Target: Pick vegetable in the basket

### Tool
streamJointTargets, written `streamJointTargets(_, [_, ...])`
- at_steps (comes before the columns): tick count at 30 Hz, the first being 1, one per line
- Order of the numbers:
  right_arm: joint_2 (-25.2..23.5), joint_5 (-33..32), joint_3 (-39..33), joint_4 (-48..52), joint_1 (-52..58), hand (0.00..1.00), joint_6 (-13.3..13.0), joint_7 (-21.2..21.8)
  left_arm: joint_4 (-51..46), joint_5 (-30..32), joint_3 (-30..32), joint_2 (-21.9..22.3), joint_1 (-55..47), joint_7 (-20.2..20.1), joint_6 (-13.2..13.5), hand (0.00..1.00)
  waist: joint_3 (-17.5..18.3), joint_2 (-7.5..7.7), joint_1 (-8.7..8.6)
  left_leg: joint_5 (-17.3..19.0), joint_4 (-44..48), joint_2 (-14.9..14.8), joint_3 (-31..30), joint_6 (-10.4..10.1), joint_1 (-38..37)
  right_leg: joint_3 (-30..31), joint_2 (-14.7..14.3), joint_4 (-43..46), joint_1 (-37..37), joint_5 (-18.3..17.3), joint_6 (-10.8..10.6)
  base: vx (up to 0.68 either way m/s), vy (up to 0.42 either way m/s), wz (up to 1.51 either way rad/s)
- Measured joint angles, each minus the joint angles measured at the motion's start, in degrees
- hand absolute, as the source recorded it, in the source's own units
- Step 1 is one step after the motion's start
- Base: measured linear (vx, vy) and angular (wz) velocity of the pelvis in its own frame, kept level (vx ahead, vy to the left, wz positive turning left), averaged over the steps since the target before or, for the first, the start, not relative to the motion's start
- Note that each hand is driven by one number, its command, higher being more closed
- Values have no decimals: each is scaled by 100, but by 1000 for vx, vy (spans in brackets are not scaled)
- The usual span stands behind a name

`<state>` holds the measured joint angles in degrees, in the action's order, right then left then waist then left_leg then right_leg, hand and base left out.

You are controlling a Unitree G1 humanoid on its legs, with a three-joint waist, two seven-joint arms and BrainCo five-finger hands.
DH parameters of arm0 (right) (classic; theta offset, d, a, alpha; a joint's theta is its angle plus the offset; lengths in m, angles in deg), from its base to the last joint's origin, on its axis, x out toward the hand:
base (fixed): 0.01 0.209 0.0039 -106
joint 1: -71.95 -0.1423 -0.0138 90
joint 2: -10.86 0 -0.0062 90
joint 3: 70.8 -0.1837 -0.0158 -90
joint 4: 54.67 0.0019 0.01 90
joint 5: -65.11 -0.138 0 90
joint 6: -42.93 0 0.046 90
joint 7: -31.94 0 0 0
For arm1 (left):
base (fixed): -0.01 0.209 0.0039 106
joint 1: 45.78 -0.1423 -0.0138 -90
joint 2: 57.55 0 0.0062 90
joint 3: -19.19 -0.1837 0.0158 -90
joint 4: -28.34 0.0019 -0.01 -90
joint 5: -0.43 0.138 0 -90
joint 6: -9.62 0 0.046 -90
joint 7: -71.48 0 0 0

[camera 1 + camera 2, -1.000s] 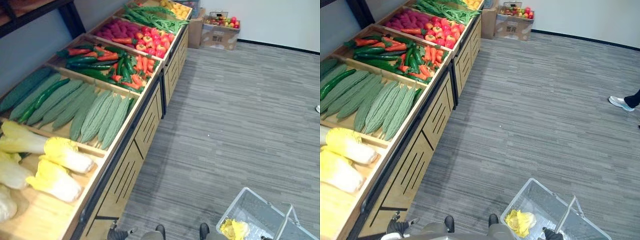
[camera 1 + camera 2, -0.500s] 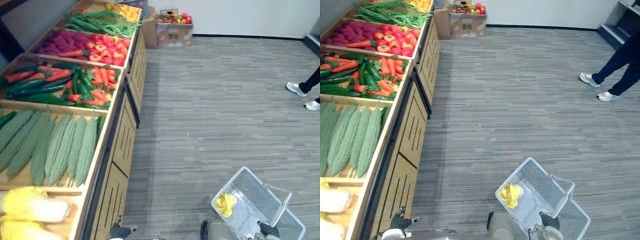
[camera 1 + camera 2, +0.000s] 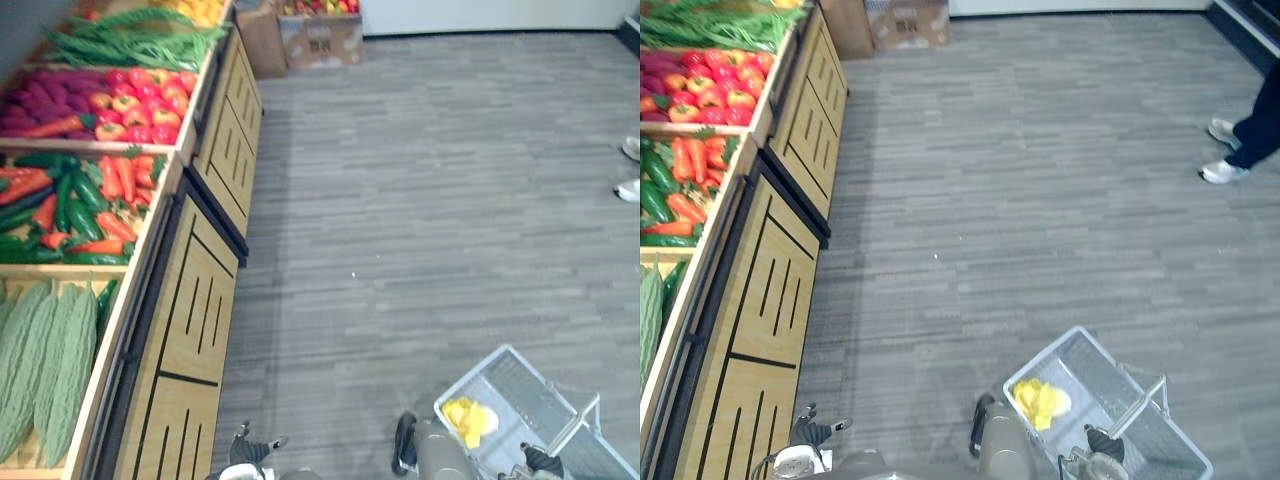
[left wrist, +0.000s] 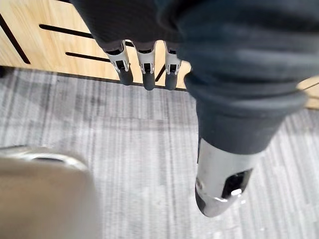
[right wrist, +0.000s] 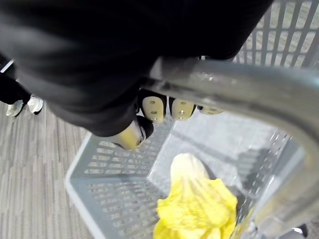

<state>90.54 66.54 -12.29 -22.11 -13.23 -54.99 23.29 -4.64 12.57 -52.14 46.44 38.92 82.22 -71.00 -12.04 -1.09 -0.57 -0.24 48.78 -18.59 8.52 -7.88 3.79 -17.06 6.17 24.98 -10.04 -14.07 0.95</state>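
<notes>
Right hand (image 5: pixel 164 107) wrapped round basket handle (image 5: pixel 239 88), cabbage (image 3: pixel 1040 402) inside; left hand (image 4: pixel 145 69) loose and nearer the vegetables (image 3: pixel 70 205) on the shelf (image 3: pixel 200 295).

Soft, even indoor light falls from above, and the grey floor (image 3: pixel 450 200) is bright from near to far with no hard shadows. A dim band runs along the foot of the wooden display stand (image 3: pixel 195 310) on the left. In the basket (image 3: pixel 1185 455), a faint shadow lies beside the brightly lit yellow vegetable (image 5: pixel 197 209). A pale sheen streaks the handle (image 5: pixel 239 94). The dark covers of the right robot hand (image 5: pixel 154 107) and left robot hand (image 4: pixel 144 64) read almost black.
</notes>
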Motion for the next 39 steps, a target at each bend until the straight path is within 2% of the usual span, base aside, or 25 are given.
streamJointTargets(1, [-9, -22, 116, 58, 51, 100, 8, 2, -46, -2, 7, -8, -11, 2, -1, 0, -2, -4, 77, 111, 775, -78, -7, 26, 408, 26, -49, -95, 295, -109, 34, 306, -144, -19])
streamJointTargets(3, [-6, -20, 255, 90, 126, 100, 11, 2, -171, -4, -7, -9, -11, 13, 1, 0, -6, 10, 147, 378, 1170, 9, 65, 82, 970, 4, -58, -386, 719, -163, 11, 338, -114, -11])
streamJointTargets(5, [-14, -20, 289, 95, 193, 100, 23, 24, -284, -8, -26, -8, -23, 16, 6, 0, -3, 24, 269, 575, 811, 41, 355, 146, 1407, -59, -46, -756, 1070, -147, -19, 380, -39, -5])
streamJointTargets(8, [-26, -8, 238, 103, 220, 100, 26, 26, -284, -9, -1, -15, -91, 19, -1, 0, 1, 100, 301, 601, -1043, 171, 953, 269, 1592, -214, 102, -1132, 1571, -75, -214, 387, 80, -1])
streamJointTargets(9, [-62, 54, 242, 147, 235, 100, 26, 24, -285, -7, 33, -14, -95, 23, -2, 0, 13, 141, 315, 483, -1994, 308, 1102, 375, 1553, -276, 209, -1235, 1743, -77, -348, 397, 167, 11])
streamJointTargets(12, [-121, 86, 269, 305, 373, 100, 24, 9, -283, -7, 73, 11, -99, 28, 0, 0, 31, 158, 380, 144, -3836, 581, 1136, 351, 1474, -355, 410, -1309, 2080, -199, -667, 411, 277, 9])
streamJointTargets(13, [-121, 88, 286, 307, 412, 100, 26, 9, -275, -5, 83, 40, -132, 29, 1, 0, 75, 128, 439, 152, -4114, 600, 1145, 362, 1485, -331, 447, -1349, 2254, -335, -880, 516, 436, -6])
streamJointTargets(14, [-214, 89, 320, 249, 426, 100, 55, 13, -201, -3, 102, -6, -157, 27, -5, 0, 152, 211, 486, -406, -3913, 655, 1139, 514, 1502, -233, 571, -1461, 2456, -436, -963, 446, 353, -7])
streamJointTargets(15, [-286, 91, 348, 202, 423, 100, 77, 31, -148, 0, 83, -49, -193, 25, -5, 0, 259, 320, 506, -504, -3831, 768, 1146, 627, 1520, -123, 659, -1482, 2504, -419, -937, 472, 337, 2])
streamJointTargets(16, [-403, 93, 472, 105, 423, 100, 106, 52, -86, 3, 67, -166, -258, 24, 0, 0, 482, 581, 515, -497, -3774, 1015, 1171, 692, 1562, 155, 876, -1438, 2411, -224, -692, 393, 250, 9])
streamJointTargets(17, [-457, 95, 509, 25, 392, 100, 111, 56, -47, 16, 24, -251, -301, 23, 4, 0, 645, 731, 529, -343, -3725, 1151, 1207, 776, 1614, 394, 1000, -1353, 2290, 45, -669, 534, 346, 15])
streamJointTargets(18, [-435, 98, 504, -57, 309, 100, 130, 57, 10, 29, -33, -346, -296, 21, 2, 0, 725, 795, 535, -266, -3623, 1252, 1212, 863, 1611, 635, 1074, -1259, 2221, 393, -743, 684, 429, 23])
streamJointTargets(19, [-331, 109, 503, -212, 210, 100, 128, 77, 142, 32, -52, -395, -291, 19, -8, 0, 832, 829, 513, -58, -3553, 1396, 1202, 1032, 1520, 1031, 1150, -904, 2070, 1033, -915, 690, 432, 23])
streamJointTargets(21, [-260, 110, 507, -299, 146, 100, 120, 117, 169, 40, -172, -403, -344, 20, -26, 0, 818, 799, 497, 185, -3610, 1518, 1179, 1116, 1181, 1291, 1231, -37, 1754, 1840, -1038, 520, 348, 16])
streamJointTargets(22, [-185, 106, 519, -310, 59, 100, 76, 129, 177, 42, -429, -441, -420, 15, -63, 0, 764, 728, 461, 405, -3740, 1618, 1219, 1180, 772, 1491, 1326, 1262, 1272, 2426, -1144, 449, 311, 8])
streamJointTargets(24, [-90, 106, 614, -312, -53, 100, 9, 157, 180, 40, -666, -521, -483, 3, -86, 0, 720, 715, 379, 580, -3885, 1737, 1206, 1209, 292, 1426, 1403, 2782, 664, 2294, -1005, 393, 253, 5])
streamJointTargets(26, [-47, 100, 682, -327, -42, 100, -31, 166, 182, 42, -927, -566, -512, -11, -90, 0, 655, 613, 297, 779, -4214, 1880, 1105, 1165, -468, 1216, 1130, 3738, 101, 1349, -855, 316, 175, 15])
streamJointTargets(28, [-47, 99, 679, -391, -40, 100, -30, 169, 190, 41, -925, -566, -498, -15, -91, 0, 636, 571, 233, 913, -4280, 1941, 1005, 1150, -736, 966, 998, 3600, -185, 776, -729, 351, 108, 27])
streamJointTargets(30, [-48, 92, 535, -424, -9, 100, -30, 169, 221, 36, -825, -499, -381, -23, -112, 0, 588, 474, 203, 1130, -4253, 1943, 756, 1158, -947, 564, 763, 2507, -501, 340, -581, 347, -10, 63])
streamJointTargets(32, [-46, 85, 248, -428, 7, 100, -12, 167, 231, 32, -605, -386, -292, -27, -120, 0, 525, 397, 156, 1218, -4240, 1907, 414, 1118, -1081, 666, 504, 1200, -587, 342, -576, 360, -107, 92])
streamJointTargets(34, [-45, 80, 145, -422, 57, 100, 22, 167, 217, 31, -178, -169, -160, -29, -119, 0, 427, 266, 119, 1407, -4152, 1735, -176, 947, -1248, 1424, 116, -241, -587, 458, -661, 451, -215, 121])
streamJointTargets(36, [-64, 78, 152, -411, 117, 100, 25, 169, 177, 32, 141, -38, -162, -39, -118, 0, 405, 253, 146, 1681, -3955, 1623, -661, 752, -1262, 2162, -55, -989, -536, 722, -715, 451, -336, 139])
streamJointTargets(37, [-104, 75, 128, -401, 253, 100, 28, 165, 133, 32, 297, -37, -177, -41, -117, 0, 394, 357, 177, 1936, -3722, 1632, -1079, 606, -1229, 2354, 51, -1008, -498, 1023, -923, 447, -420, 163])
streamJointTargets(38, [-119, 71, 73, -400, 324, 100, 47, 165, 131, 31, 329, -22, -164, -42, -118, 0, 403, 408, 192, 2044, -3610, 1594, -1319, 527, -1220, 2297, 60, -810, -472, 1294, -965, 452, -453, 162])
streamJointTargets(39, [-114, 60, -4, -377, 386, 100, 77, 148, 117, 30, 357, 62, -161, -44, -120, 0, 412, 267, 237, 2090, -3556, 1451, -1574, 454, -1210, 1960, 18, -422, -487, 958, -819, 445, -425, 156])
